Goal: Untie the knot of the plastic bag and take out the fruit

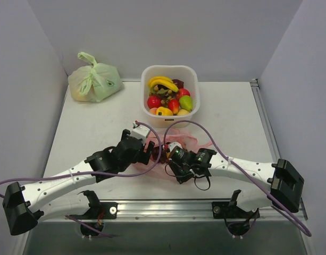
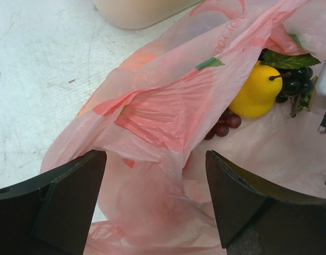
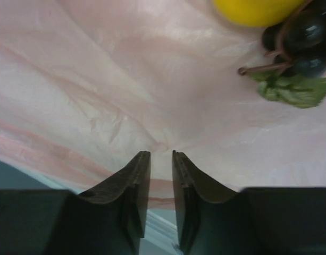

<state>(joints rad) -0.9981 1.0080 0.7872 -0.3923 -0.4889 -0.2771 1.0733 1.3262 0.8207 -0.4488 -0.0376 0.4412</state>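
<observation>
The pink plastic bag lies crumpled mid-table between my two grippers. No knot shows; the bag lies slack and open. In the left wrist view a yellow fruit, a dark grape bunch with green leaves and some reddish grapes lie on the bag's film. My left gripper is open, its jaws wide on either side of a fold of the bag. My right gripper is nearly closed, empty just above the bag's film at its near edge. The yellow fruit and grapes lie beyond it.
A white basket holding several fruits stands just behind the pink bag; its wall also shows in the left wrist view. A tied pale green bag sits at the back left. The table's front rail is close in front of the right gripper.
</observation>
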